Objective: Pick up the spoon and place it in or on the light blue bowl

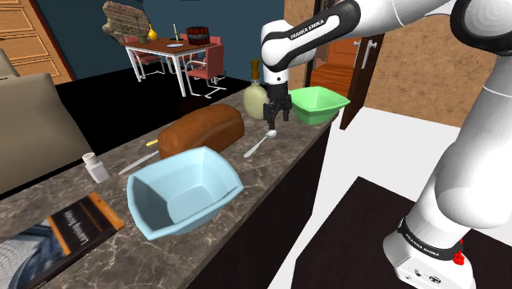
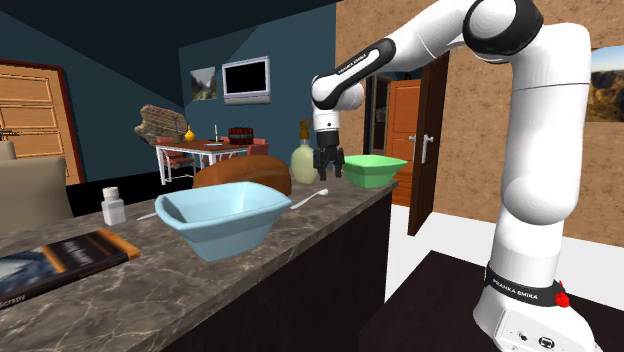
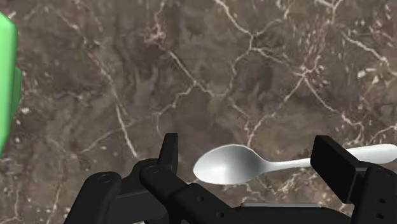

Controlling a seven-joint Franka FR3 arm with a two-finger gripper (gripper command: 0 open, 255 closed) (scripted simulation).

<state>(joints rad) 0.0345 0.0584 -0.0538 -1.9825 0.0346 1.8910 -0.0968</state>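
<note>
A silver spoon (image 1: 261,144) lies flat on the dark marble counter (image 1: 123,238), bowl end toward the far end, between the bread loaf and the counter's edge. In the wrist view the spoon (image 3: 254,165) lies between my spread fingers, untouched. My black gripper (image 1: 277,112) hangs open just above the spoon's bowl end, pointing straight down; it is also seen as the gripper (image 2: 329,165) in the second exterior view. The light blue bowl (image 1: 185,190) stands empty nearer the camera in the shoulder view, a hand's length from the spoon's handle.
A brown bread loaf (image 1: 202,130) lies beside the spoon. A green bowl (image 1: 319,103) and a pale bottle (image 1: 255,98) stand at the counter's far end. A white shaker (image 1: 96,167), a knife (image 1: 136,161) and a dark book (image 1: 78,228) lie further along.
</note>
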